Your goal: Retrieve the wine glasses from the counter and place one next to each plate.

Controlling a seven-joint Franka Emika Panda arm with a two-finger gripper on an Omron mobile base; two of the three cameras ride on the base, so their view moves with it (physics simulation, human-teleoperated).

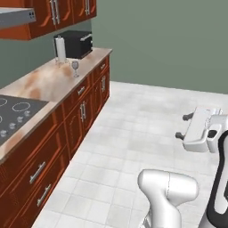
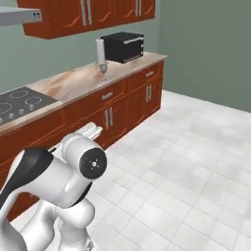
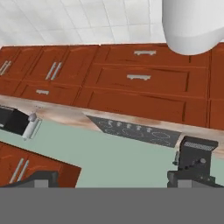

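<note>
Wine glass [image 1: 75, 68] is sitting upright on the worktop [image 1: 49, 82], way off from the gripper [image 1: 189, 126], which hangs out over the white tiled floor [image 1: 133, 147] with nothing in it and its fingers spread wide. From the right base camera the same glass [image 2: 103, 68] stands just in front of a white paper towel roll [image 2: 100, 52], near the front edge of the stone top [image 2: 78, 81]. I can only make out one glass for sure. Behind the roll, further from the gripper, there's a black toaster oven [image 1: 76, 43] against the wall. Closer along the worktop, a black cooktop [image 1: 13, 116] with ring burners is set into the stone. Reddish-brown cabinets [image 1: 78, 118] with silver bar handles run underneath. Hand camera is rolled over, so the cabinets [image 3: 131, 83] and cooktop [image 3: 140, 131] look upside down, with the dark fingertips [image 3: 194, 162] apart at the bottom.
</note>
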